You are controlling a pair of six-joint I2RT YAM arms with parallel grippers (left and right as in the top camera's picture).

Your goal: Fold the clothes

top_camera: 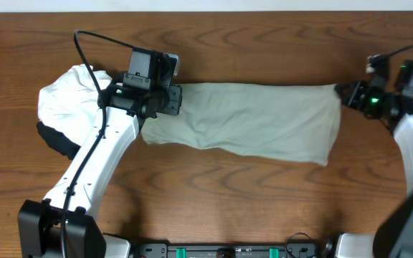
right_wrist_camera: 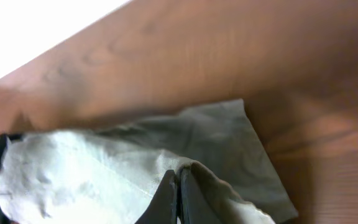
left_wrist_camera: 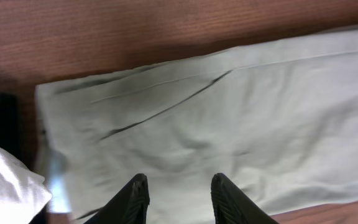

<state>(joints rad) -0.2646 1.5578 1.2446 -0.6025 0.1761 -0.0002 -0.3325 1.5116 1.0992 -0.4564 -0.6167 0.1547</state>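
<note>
The khaki trousers lie folded into a long strip across the middle of the wooden table. My left gripper hovers over their left end with its jaws open and empty; in the left wrist view the fingers spread over the cloth. My right gripper is at the trousers' upper right corner. In the right wrist view its fingers are shut on a pinched fold of the trousers, lifting the edge well up.
A white garment lies bunched at the left, over a black garment; both sit under my left arm. The white cloth also shows in the left wrist view. Bare wood lies in front of the trousers.
</note>
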